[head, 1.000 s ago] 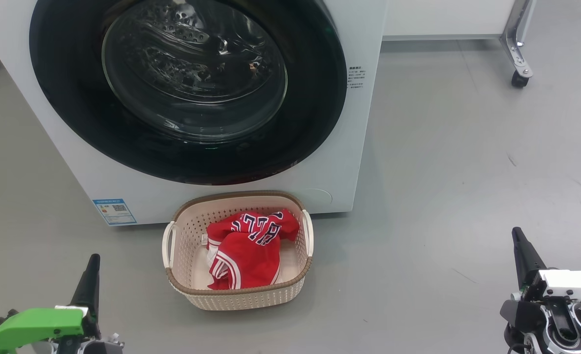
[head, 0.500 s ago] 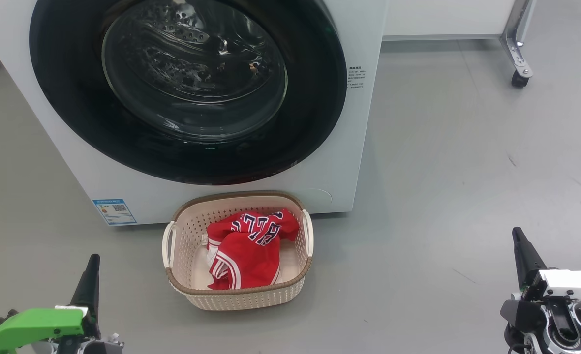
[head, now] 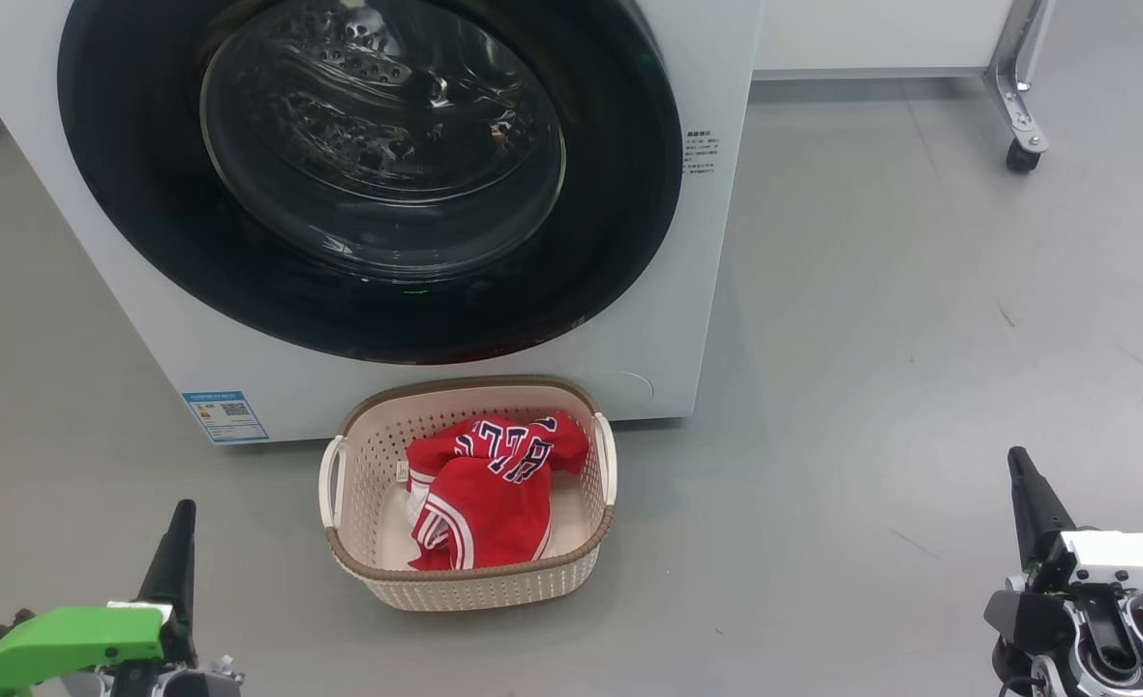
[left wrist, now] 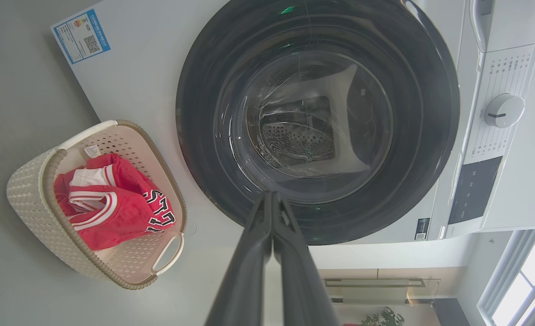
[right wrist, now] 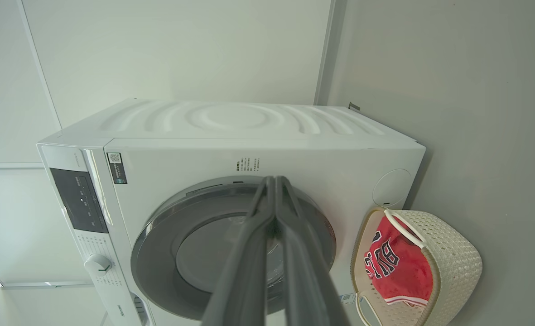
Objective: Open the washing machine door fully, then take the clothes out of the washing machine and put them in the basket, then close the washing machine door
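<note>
2 grippers lie nearest, both on the near side of the basket (head: 484, 589) and clear of it. The left gripper (head: 182, 513) sits to the near-left of the basket, closed and holding nothing. The left wrist view confirms that its 2 fingers (left wrist: 251, 253) meet at the tip. The right gripper (head: 1019, 465) sits well apart to the near-right of the basket, jaws likewise pressed together and empty, as the right wrist view shows.

The basket stands upright on the grey floor (head: 871, 387). The clothes (head: 489, 494), red garments with dark lettering uppermost, are bunched inside the basket toward its right side. Nothing hangs over the rim.

Directly behind the basket stands the washing machine (head: 716, 290). Whether the basket's far rim touches its front panel cannot be told. Above and behind the basket, the door (head: 377, 165) lies flush against the front, with no gap at its edge in either wrist view. Through the glass the steel drum (left wrist: 294, 140) shows bare metal. No red fabric is seen inside, though reflections hide part of it.

Assessment: all 3 steps appear done, with the clothes transferred and the door shut. Nothing appears left except confirming the latch, which cannot be judged.
</note>
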